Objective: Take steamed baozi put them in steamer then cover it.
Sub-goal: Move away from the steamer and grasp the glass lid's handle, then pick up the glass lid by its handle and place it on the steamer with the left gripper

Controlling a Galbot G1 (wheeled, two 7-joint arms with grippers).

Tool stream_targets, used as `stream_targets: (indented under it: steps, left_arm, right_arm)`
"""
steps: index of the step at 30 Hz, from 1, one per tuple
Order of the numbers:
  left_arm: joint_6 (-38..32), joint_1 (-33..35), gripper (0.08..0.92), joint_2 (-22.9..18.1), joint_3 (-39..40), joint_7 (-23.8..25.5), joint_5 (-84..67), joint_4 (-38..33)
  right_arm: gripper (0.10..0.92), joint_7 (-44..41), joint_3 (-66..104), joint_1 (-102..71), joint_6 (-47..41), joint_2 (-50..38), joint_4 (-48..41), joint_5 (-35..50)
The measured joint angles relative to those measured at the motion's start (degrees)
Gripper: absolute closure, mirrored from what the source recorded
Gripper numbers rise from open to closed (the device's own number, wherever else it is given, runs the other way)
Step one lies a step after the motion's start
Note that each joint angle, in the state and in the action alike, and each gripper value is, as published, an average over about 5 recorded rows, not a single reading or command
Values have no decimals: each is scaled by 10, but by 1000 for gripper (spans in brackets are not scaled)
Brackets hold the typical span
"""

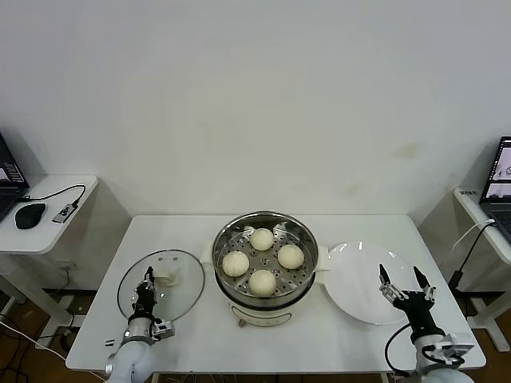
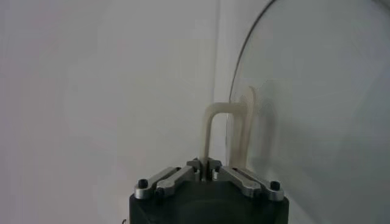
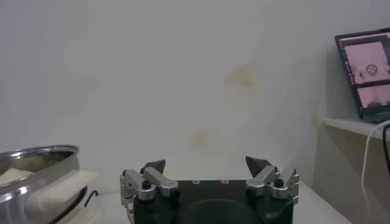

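Several cream-white steamed baozi lie in the shiny steamer on its cream pot base at the table's middle. The cover, a clear glass lid with a metal rim, lies flat on the table left of the steamer. My left gripper is shut on the cover's cream handle, its jaws pinched on one leg of the handle. My right gripper hovers open over the near edge of the white plate, nothing between its fingers. In the right wrist view the steamer shows at one side.
A flat white plate lies right of the steamer. Side tables stand on both sides, the left with a mouse and cable, the right with a laptop. The table's front edge runs just before both grippers.
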Motion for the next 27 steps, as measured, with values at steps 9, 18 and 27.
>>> stream_targets:
  steps: [9,18,27]
  left_arm:
    - [65,59,857,4,-8,12,-5,-132]
    - [157,99,857,9,-7,34,40,-225]
    - [254,104,857,6,15,123,100,-322]
  right_arm:
    - [203,1,-1,6,-4,4,10,5]
    - [203,2,0,4,-3,8,10,8]
    - [203,6,-1,8,-19,17,13,-6]
